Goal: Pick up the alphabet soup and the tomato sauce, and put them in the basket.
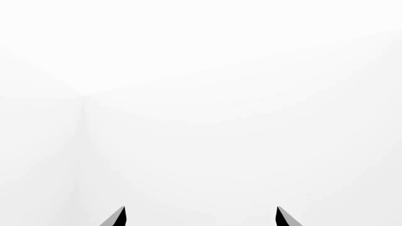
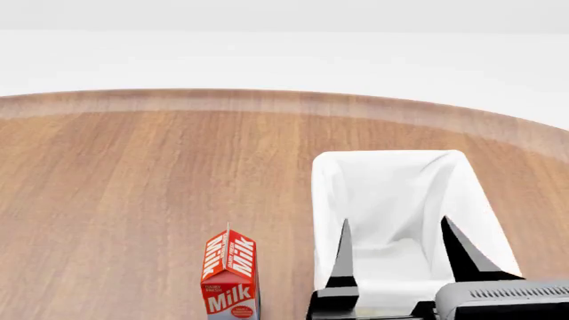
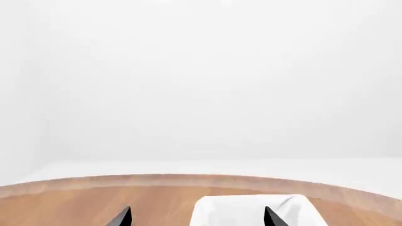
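The basket [image 2: 391,160] is a white cloth-lined box standing on the right half of the wooden table [image 2: 133,187]; nothing shows inside it. My right gripper [image 2: 400,257] hangs open above its near end, its two dark fingers spread wide with nothing between them. In the right wrist view the basket [image 3: 251,209] lies just beyond the open right gripper [image 3: 197,217]. My left gripper [image 1: 201,217] is open and faces only blank white walls; it does not show in the head view. The alphabet soup and the tomato sauce are out of view.
A red and white milk carton [image 2: 231,277] stands upright on the table, left of the basket near the front. The table's curved far edge [image 2: 266,100] runs across the back, with white floor beyond.
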You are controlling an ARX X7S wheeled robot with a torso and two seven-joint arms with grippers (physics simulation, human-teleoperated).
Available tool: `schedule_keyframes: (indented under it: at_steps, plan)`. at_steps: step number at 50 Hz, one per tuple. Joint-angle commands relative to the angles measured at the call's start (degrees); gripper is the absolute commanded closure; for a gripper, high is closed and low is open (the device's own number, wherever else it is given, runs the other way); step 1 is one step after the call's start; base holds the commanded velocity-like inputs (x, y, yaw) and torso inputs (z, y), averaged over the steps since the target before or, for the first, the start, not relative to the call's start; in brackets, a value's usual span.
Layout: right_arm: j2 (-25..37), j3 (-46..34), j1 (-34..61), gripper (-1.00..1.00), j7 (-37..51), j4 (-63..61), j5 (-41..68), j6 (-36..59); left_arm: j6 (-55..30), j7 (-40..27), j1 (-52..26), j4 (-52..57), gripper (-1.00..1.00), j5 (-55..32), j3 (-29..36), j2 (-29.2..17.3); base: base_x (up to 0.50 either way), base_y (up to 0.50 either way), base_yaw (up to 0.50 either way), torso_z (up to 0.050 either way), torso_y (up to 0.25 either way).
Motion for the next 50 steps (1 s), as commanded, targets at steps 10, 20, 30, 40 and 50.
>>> schedule_keyframes:
  at_steps: [10,20,30,40,50]
  plan:
    - [10.7,7.6,-6.6,-1.0,14.0,-9.3,28.5,24.5,-2.8,-0.7,-0.3,2.3,-1.0,-0.1,-0.1,-0.8,0.0,0.0,0.0,0.0,0.0]
    - [15.1,-0.3,-17.7,-1.0,15.4,-10.2,21.8,19.1,-3.9,-1.0,-0.4,3.4,-1.0,-0.2,-0.2,-1.3,0.0,0.0,0.0,0.0,0.0]
    - [14.7,-6.4,-26.5,-1.0,13.5,-4.9,14.5,16.9,-3.8,-1.4,-0.2,3.4,-1.0,0.0,0.1,-1.6,0.0,0.0,0.0,0.0,0.0]
    - [13.3,-9.7,-31.7,-1.0,9.8,5.0,9.0,11.8,-3.2,-1.8,0.3,3.3,-1.0,0.1,0.6,-1.6,0.0,0.0,0.0,0.0,0.0]
    - [13.5,-11.2,-32.9,-1.0,10.7,6.2,8.0,12.6,-1.3,-2.1,0.6,1.8,-1.0,0.0,0.9,-1.8,0.0,0.0,0.0,0.0,0.0]
